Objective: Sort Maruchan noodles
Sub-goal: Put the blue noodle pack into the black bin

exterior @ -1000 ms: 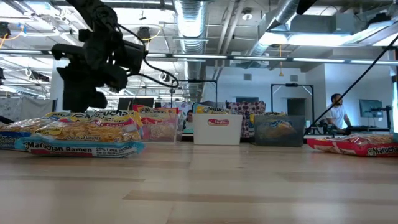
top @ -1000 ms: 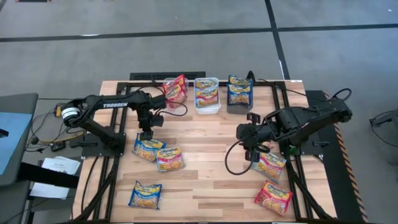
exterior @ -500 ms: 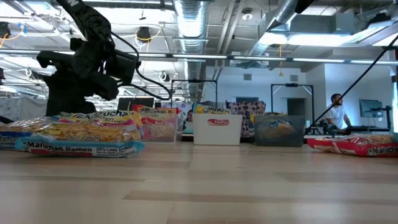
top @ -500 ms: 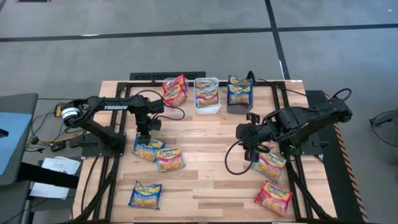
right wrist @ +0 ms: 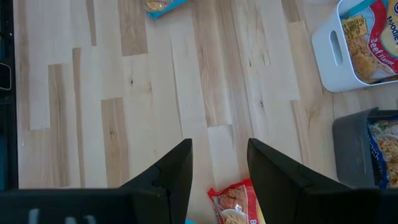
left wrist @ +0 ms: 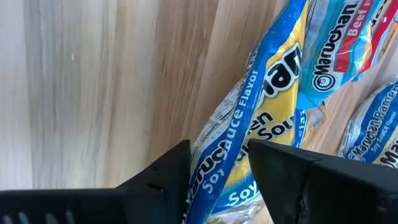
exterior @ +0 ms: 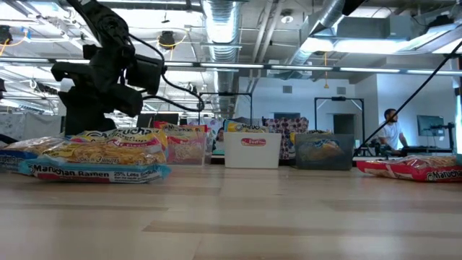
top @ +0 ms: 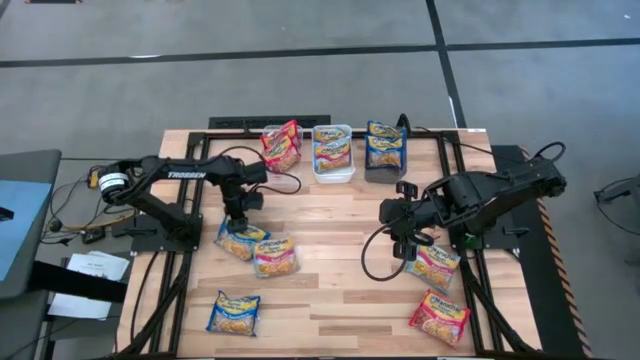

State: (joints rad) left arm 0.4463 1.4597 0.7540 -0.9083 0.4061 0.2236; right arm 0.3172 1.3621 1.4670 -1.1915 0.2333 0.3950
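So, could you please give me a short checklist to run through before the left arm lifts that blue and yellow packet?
1. Left gripper astride the blue and yellow packet: ok, a finger sits on each side of its edge.
2. Firm grip: cannot tell; the fingers look close to the wrapper, but contact is not clear.
3. Neighbours clear: not ok, the pink packet overlaps or touches it and may drag along.
4. Destination ready: ok, the dark bin already holds blue and yellow packets.
5. Right gripper out of the way: ok, it hovers open over bare wood right of centre.
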